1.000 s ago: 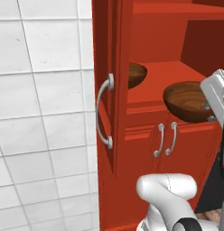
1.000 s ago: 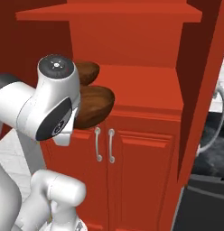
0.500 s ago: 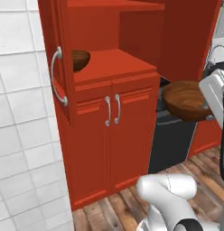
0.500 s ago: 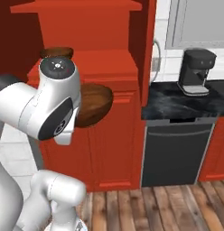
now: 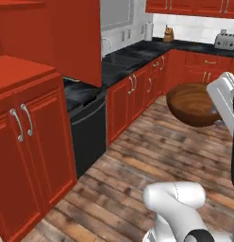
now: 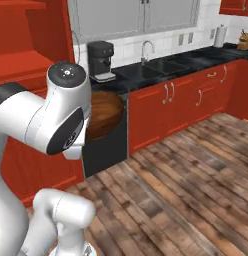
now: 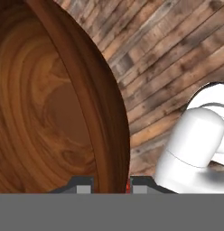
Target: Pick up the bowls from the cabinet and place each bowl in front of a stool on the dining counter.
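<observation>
Left base view showed you, at far left, the lower red cupboard with paired thin handles (image 5: 24, 127), then the black countertop over red drawers (image 5: 133, 54), and at right the round, glossy brown wooden bowl (image 5: 193, 104) carried in the air above the wood plank floor (image 5: 152, 151). In the hand view you had the two-finger gripper (image 7: 112, 184) pinched narrow on that bowl's rim, one finger tip either side. In the right base view the bowl sat tucked behind the white arm (image 6: 51, 120), below the black coffee machine (image 6: 101, 60).
</observation>
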